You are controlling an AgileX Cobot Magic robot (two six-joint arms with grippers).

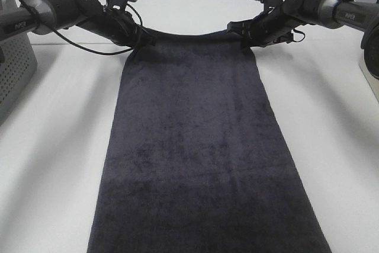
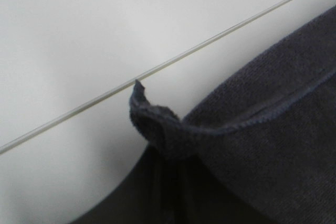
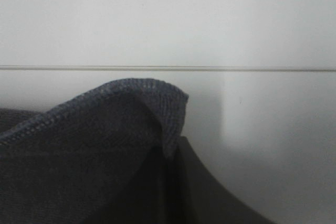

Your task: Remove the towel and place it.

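Note:
The dark charcoal towel (image 1: 195,152) hangs stretched between both arms and runs down toward the front of the white table. Its far edge sags in a curve between the two held corners. My left gripper (image 1: 141,41) is shut on the far left corner; the wrist view shows that corner of the towel (image 2: 157,124) bunched over the dark fingers (image 2: 168,192). At the far right corner my right gripper (image 1: 249,39) is shut as well, with the towel's hem (image 3: 121,108) folded over its fingers (image 3: 168,187).
A grey perforated basket (image 1: 15,72) stands at the left edge of the white table (image 1: 59,164). A pale object (image 1: 370,57) sits at the right edge. A thin seam line (image 3: 168,68) crosses the white surface behind the towel corners.

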